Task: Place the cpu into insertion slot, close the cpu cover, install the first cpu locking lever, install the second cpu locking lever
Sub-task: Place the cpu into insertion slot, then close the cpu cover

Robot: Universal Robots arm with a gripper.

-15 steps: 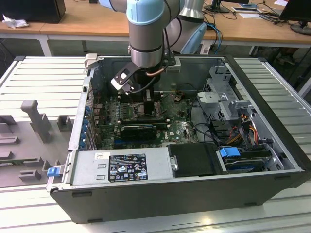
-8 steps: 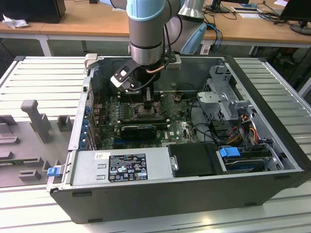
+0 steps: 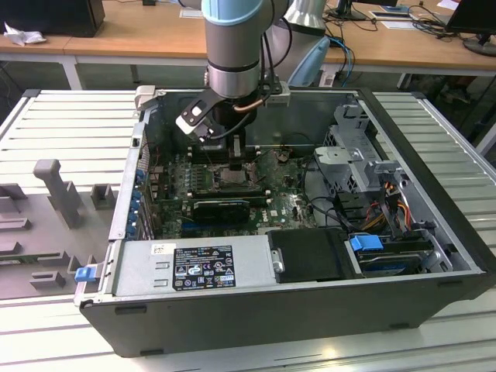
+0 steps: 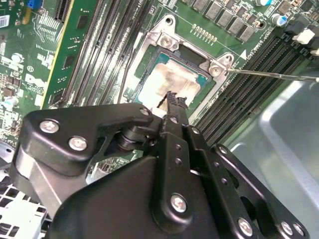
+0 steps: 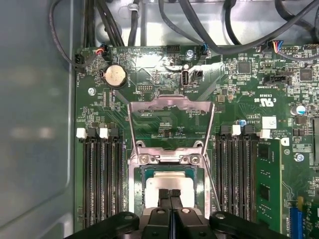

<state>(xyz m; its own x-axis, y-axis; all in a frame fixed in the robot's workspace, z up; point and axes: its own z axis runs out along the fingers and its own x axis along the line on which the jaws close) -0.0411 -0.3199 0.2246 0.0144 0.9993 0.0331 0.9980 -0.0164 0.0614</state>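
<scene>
The gripper [image 5: 171,195] is matte black, jointed and studded with bright screw heads. Its two narrow fingers are pressed flat together with nothing between them, directly over the insertion slot [image 5: 133,194]. Whether the tips touch anything below cannot be told.

The cpu [image 5: 172,180] lies inside that slot, a flat square with a pale, dull, smudged metal face, framed by the slot's silvery rim.

The cpu cover [image 5: 169,103], a thin silvery frame, is swung open past the slot's far hinged edge, and green motherboard [image 5: 239,99] shows through its window.

A thin straight wire lever [image 5: 212,181] angles along one side of the slot.

Long black ribbed memory slots [image 5: 102,179] flank the slot on both sides.

Beyond the cover sits a round shiny coin battery [image 5: 114,75], with glossy black cables [image 5: 209,40] behind it.
</scene>
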